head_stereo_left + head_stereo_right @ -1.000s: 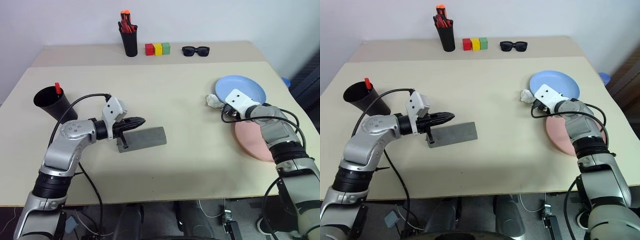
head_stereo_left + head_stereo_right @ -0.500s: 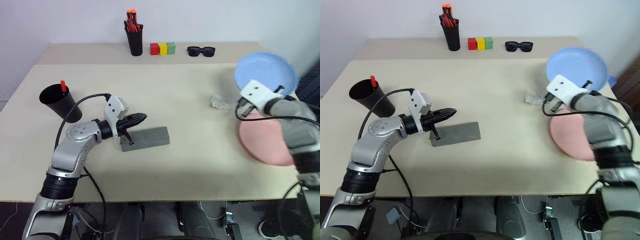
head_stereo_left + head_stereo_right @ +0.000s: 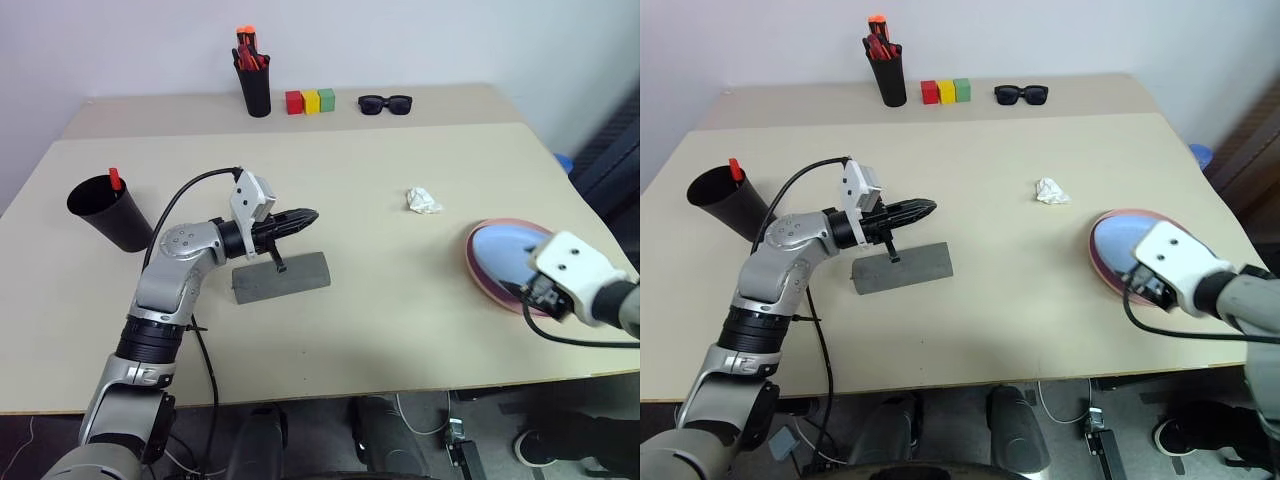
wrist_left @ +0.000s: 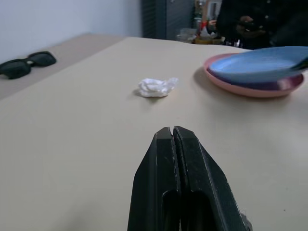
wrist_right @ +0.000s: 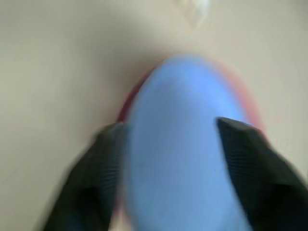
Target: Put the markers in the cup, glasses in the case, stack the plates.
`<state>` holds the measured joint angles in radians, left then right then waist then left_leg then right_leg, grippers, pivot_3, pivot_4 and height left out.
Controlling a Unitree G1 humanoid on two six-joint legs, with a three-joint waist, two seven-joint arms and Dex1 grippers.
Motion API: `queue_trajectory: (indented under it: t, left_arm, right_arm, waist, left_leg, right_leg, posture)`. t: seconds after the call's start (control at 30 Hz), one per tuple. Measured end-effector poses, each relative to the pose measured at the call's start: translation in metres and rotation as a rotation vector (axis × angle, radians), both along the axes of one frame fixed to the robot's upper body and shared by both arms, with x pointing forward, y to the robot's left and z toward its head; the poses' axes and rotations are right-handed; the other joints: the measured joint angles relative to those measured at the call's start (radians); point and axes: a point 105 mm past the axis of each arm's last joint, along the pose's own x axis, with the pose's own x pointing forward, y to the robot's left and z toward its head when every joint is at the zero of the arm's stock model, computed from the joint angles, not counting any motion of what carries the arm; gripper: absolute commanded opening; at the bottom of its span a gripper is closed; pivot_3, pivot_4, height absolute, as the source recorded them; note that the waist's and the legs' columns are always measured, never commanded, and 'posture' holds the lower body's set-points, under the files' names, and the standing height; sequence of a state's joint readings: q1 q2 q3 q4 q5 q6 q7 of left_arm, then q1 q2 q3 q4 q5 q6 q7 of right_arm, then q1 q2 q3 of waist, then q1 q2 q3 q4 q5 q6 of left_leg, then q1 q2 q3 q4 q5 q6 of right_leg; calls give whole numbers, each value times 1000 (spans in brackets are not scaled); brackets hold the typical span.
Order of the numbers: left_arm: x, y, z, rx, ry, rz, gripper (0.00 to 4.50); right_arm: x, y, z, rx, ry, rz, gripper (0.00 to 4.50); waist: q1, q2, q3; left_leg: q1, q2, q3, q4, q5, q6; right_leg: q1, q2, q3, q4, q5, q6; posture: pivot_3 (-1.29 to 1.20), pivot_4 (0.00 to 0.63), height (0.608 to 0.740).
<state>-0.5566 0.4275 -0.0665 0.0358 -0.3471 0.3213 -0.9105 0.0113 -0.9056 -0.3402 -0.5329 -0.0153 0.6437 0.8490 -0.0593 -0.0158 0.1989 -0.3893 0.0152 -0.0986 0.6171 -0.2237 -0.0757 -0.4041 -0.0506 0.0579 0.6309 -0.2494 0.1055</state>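
The light blue plate lies on top of the salmon pink plate at the table's right side. My right gripper is open just on the near side of them, its fingers spread wider than the blue plate's near rim. The grey case lies shut left of centre. My left gripper hovers shut and level just above the case's far edge, holding nothing. The black cup leans at the far left with a red marker sticking out. The glasses are in view.
A crumpled white tissue lies between the case and the plates. Along the back edge stand a black pen holder with orange-red pens, three coloured blocks and dark sunglasses.
My right gripper lifted the blue plate off the table, laid it on the pink plate and is still at the blue plate's near rim. The left gripper drifted slightly forward and right over the case. The camera also shifted.
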Motion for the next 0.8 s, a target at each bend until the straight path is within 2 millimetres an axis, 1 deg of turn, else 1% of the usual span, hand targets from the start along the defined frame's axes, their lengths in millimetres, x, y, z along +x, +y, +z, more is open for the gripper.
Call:
queue_trajectory:
  t: [0.07, 0.13, 0.2, 0.23, 0.33, 0.4, 0.47, 0.53, 0.57, 0.67, 0.7, 0.8]
  left_arm:
    - [0, 3, -1, 3, -3, 18, 0]
    - [-1, 6, -4, 5, -2, 43, 0]
    - [-3, 10, -6, 8, -3, 63, 0]
    - [-4, 15, -8, 10, -3, 83, 0]
    - [-9, 24, -7, 6, -15, 136, 0]
    - [-15, 33, -6, 0, -22, 176, 0]
    - [-21, 40, -9, -7, -12, 209, 0]
    - [-24, 47, -12, -3, 1, 246, 0]
    - [-25, 49, -12, -6, 0, 260, 0]
    - [-30, 51, -12, -18, 6, 286, 0]
    - [-32, 51, -13, -21, 9, 289, 0]
    - [-34, 55, -17, -20, 24, 308, 0]
  right_arm:
    - [23, 17, 3, 51, -61, 46, 3392]
    - [50, 33, -1, 105, -99, 63, 3392]
    - [74, 43, -11, 129, -102, 53, 3392]
    - [90, 48, -16, 147, -108, 38, 3392]
    - [132, 56, -28, 176, -117, -29, 3392]
    - [154, 61, -36, 155, -124, -51, 3392]
    - [164, 61, -43, 120, -132, -64, 3392]
    - [170, 60, -45, 101, -154, -61, 2843]
    - [171, 60, -47, 89, -159, -56, 2521]
    - [170, 58, -50, 77, -171, -41, 1034]
    - [167, 56, -48, 68, -188, -35, 528]
    - [156, 41, -36, 28, -233, -44, 528]
  waist:
    - [-4, -1, 0]
    - [-8, -1, 0]
    - [-6, -1, 0]
    - [-7, -1, 0]
    - [-8, 0, 1]
    - [-9, 0, 1]
    - [-1, 0, 1]
    - [3, 0, 1]
    - [6, 0, 1]
    - [10, 0, 1]
    - [13, 0, 1]
    - [18, 1, 1]
  left_leg:
    - [-1, 1, -1, -1, 0, 0]
    - [-1, 1, -1, -1, 0, 0]
    - [-2, 1, -1, -2, 0, 0]
    - [-2, 1, -1, -3, 0, 0]
    - [-3, 0, -1, -4, 0, 0]
    - [-3, 1, -1, -4, 0, 0]
    - [-3, 1, -1, -5, 0, 0]
    - [-3, 0, -1, -5, 0, 0]
    - [-3, 0, -1, -4, 0, 0]
    - [-3, 0, -1, -4, 0, 0]
    - [-3, 0, -1, -4, 0, 0]
    - [-3, 0, -1, -4, 0, 0]
  right_leg:
    - [-1, 1, 0, 0, 1, -1]
    - [-1, 1, 0, 0, 2, -3]
    - [-2, 1, 0, 0, 4, 1]
    - [-2, 1, 0, 0, 4, 1]
    - [-4, 1, 0, 0, 4, 1]
    - [-4, 1, 0, 0, 4, 1]
    - [-4, 1, 0, 0, 4, 2]
    - [-4, 0, 0, 0, 4, 2]
    - [-4, 0, 0, 0, 4, 2]
    - [-4, 0, 0, 0, 4, 2]
    - [-4, 0, 0, 0, 4, 2]
    - [-4, 0, 0, 0, 4, 2]
  posture:
    - [0, 150, 740]
    - [0, 150, 740]
    - [0, 150, 740]
    - [0, 150, 740]
    - [0, 150, 740]
    - [0, 150, 740]
    - [0, 150, 740]
    - [0, 150, 740]
    - [0, 150, 740]
    - [0, 150, 740]
    - [0, 150, 740]
    - [0, 150, 740]
